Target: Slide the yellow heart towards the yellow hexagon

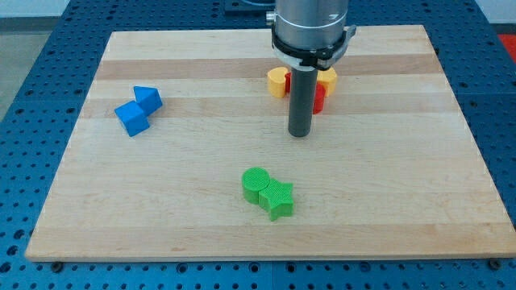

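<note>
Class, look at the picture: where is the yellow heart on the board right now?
The yellow heart sits near the view's top, just left of the rod, with red blocks and the yellow hexagon to its right; my tip rests below that cluster.

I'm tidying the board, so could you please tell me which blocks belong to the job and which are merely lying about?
Job:
- yellow heart
- yellow hexagon, partly hidden behind the rod
- my tip, below both

Lying about:
- red blocks, mostly hidden
- two blue blocks
- green cylinder
- green star

Yellow heart (277, 81) & yellow hexagon (327, 77) near view's top, rod between.
</note>
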{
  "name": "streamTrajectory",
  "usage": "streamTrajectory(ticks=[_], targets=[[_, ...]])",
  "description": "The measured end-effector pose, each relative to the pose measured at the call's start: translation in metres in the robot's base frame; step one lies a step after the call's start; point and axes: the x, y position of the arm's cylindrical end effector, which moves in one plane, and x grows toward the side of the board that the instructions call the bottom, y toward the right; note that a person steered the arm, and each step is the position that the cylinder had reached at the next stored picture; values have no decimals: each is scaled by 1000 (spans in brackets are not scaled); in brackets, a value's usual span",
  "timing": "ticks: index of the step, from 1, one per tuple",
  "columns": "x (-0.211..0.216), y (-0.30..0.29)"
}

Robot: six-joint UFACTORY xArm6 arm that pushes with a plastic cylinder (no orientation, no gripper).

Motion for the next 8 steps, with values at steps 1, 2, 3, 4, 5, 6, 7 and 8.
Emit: streamTrajectory(ticks=[1, 2, 3, 4, 5, 6, 7, 8], targets=[[0, 0], [-7, 0], [-22, -8], [-27, -23], [-37, -28], [-37, -28], [-37, -28], [-37, -21]])
